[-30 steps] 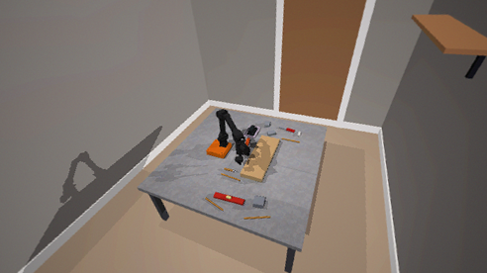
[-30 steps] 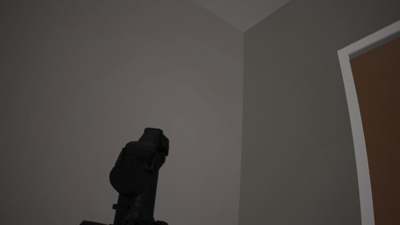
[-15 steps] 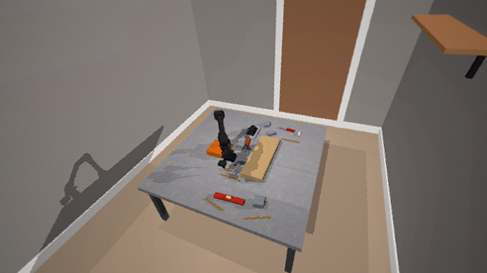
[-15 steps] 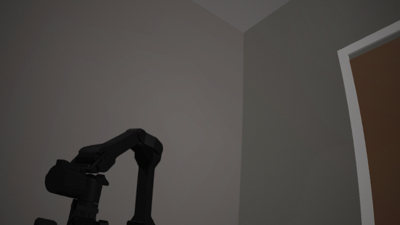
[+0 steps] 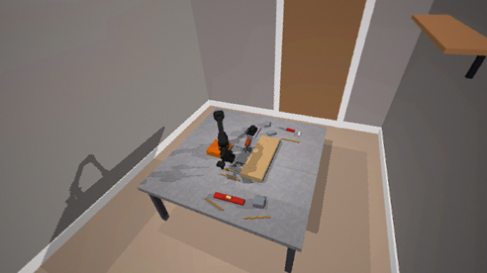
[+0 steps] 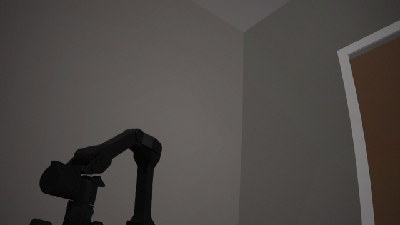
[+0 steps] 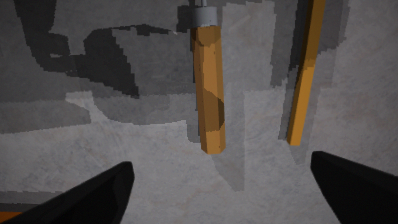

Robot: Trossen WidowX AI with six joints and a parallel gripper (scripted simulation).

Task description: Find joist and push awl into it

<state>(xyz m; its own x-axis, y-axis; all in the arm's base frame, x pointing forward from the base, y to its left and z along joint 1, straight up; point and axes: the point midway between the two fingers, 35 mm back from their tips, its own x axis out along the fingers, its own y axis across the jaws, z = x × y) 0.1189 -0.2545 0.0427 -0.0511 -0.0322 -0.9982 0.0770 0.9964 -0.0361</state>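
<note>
The awl (image 7: 210, 95) lies flat on the grey table (image 7: 125, 155), its wooden handle pointing toward me and its metal collar at the top of the wrist view. My gripper (image 7: 222, 195) (image 5: 222, 164) is open and empty, hovering low just short of the handle's end, with one finger on each side. The tan floor panel (image 5: 259, 158) lies right of the arm. The orange block is the arm's base. A small black and white device (image 5: 251, 130) lies behind the panel; I cannot tell whether it is the stud finder.
A yellow pencil (image 7: 304, 75) lies parallel to the awl on its right. A red level (image 5: 229, 198), a grey block (image 5: 260, 200) and pencils (image 5: 256, 217) lie toward the table's front. A red-handled tool (image 5: 289, 129) lies at the back.
</note>
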